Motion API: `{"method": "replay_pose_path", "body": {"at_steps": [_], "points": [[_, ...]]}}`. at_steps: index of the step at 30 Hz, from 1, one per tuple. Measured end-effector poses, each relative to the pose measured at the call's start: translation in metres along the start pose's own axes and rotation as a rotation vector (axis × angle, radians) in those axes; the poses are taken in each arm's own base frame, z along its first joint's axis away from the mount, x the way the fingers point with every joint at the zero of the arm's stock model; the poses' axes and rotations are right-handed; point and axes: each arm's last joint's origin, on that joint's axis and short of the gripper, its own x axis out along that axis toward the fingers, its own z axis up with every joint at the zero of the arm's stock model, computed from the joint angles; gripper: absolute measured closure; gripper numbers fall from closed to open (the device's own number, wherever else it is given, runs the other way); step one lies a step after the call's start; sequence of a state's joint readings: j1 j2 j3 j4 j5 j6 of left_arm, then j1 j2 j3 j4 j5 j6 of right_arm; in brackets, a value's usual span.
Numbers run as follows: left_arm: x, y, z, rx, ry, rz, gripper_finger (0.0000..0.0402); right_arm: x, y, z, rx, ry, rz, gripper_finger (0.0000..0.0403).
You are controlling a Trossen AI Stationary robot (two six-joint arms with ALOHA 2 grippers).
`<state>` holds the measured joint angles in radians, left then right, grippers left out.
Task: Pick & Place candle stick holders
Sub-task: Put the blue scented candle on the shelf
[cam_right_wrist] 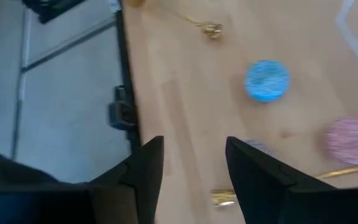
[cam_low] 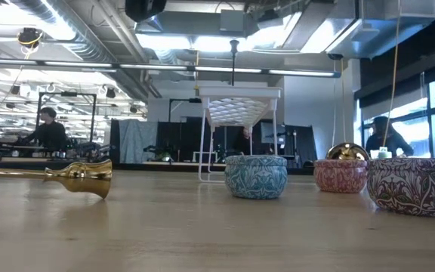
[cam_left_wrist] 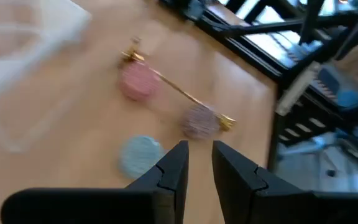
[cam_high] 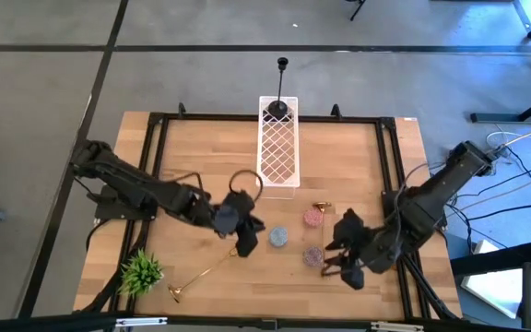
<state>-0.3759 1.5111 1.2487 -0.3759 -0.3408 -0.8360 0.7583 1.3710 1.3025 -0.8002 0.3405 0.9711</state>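
One gold candle stick holder (cam_high: pixel 201 275) lies on its side on the table at the near left, its base (cam_low: pixel 87 178) on the wood. A second gold holder (cam_left_wrist: pixel 179 90) lies alongside the pink and purple tins. A black holder (cam_high: pixel 282 88) stands upright at the far end of the white lattice rack (cam_high: pixel 278 148). My left gripper (cam_high: pixel 244 238) hovers by the first gold holder's stem tip, its fingers (cam_left_wrist: pixel 178 165) slightly apart and empty. My right gripper (cam_high: pixel 344 266) is open and empty at the near right, beside the purple tin.
Three small round tins sit mid-table: blue (cam_high: pixel 277 237), pink (cam_high: pixel 313 218) and purple (cam_high: pixel 312 254). A green plant tuft (cam_high: pixel 141 272) stands at the near left corner. A black frame (cam_high: pixel 155 120) runs along the table's edges. People show in the room behind.
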Motion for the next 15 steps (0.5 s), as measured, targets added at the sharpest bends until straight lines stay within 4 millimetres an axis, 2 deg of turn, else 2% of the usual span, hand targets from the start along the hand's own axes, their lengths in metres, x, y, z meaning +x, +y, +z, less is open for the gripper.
{"method": "replay_pose_path", "body": {"at_steps": [4,8,11,15], "points": [[0.03,-0.012,-0.02,-0.011,0.098,-0.094,0.0314,-0.003,0.006,-0.008,0.006,0.003,0.01,0.0229],[0.064,-0.017,-0.037,0.013,0.174,-0.163,0.028,-0.009,0.006,-0.016,-0.026,-0.003,-0.018,0.024],[0.087,-0.017,-0.04,0.041,0.216,-0.131,0.0249,-0.028,-0.003,-0.02,-0.047,0.009,-0.047,0.025],[0.103,-0.02,-0.033,0.109,0.232,-0.1,0.0212,-0.05,-0.013,-0.028,-0.099,0.011,-0.074,0.0263]]}}
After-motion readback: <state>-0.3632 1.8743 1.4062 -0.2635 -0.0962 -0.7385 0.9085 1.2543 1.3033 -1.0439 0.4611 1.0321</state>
